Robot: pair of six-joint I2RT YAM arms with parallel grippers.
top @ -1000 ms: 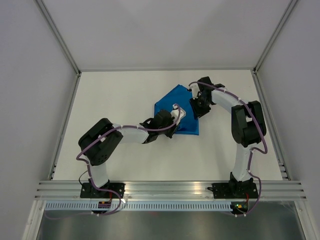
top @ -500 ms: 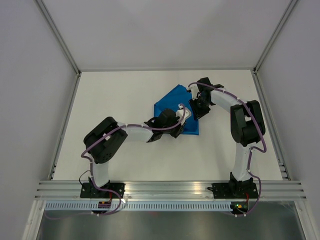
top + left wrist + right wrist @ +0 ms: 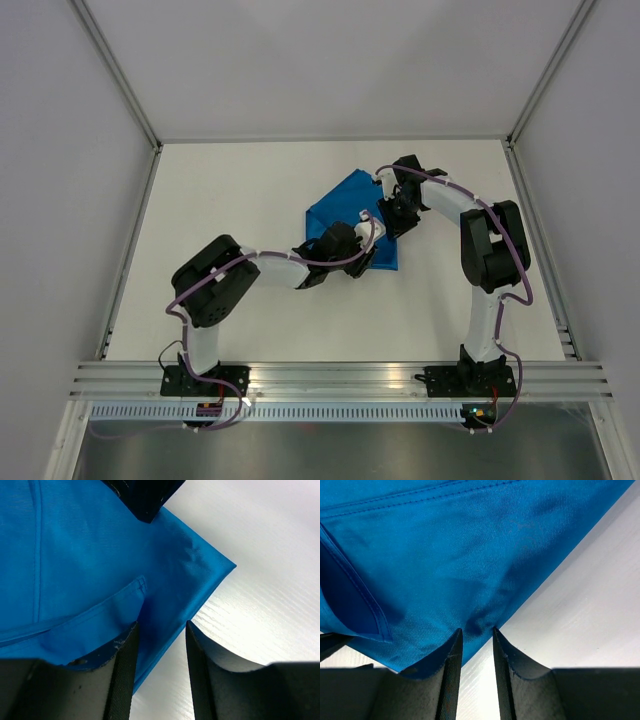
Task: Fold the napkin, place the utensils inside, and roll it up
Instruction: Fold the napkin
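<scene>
Bench [image 3: 230,200]: a white surface carrying one cloth. The cloth lies just off the bench's centre, towards 1 o'clock in the overhead view.
Napkin [image 3: 340,200]: bright blue and no longer a flat square. It lies as an irregular, doubled shape, with stitched hems and an upper layer over a lower one in both wrist views. One sharp corner rests on bare bench.
Right tool [image 3: 476,630]: at the napkin's 3 o'clock edge. The jaws are part open at the cloth's border, and creases run into the narrow gap.
Left tool [image 3: 161,627]: near the napkin's 6 o'clock edge. The jaws stand a little apart with the cloth's edge lying in the gap. Whether they clamp it, I cannot tell.
Knife: not to be made out in any view.
Step in hand: by my reading, the folding. No utensil is placed and nothing is rolled.
Next move: probably carrying the border across to meet the opposite edge. That calls for both tools to travel low and together, so the layers land flat before either lets go.
</scene>
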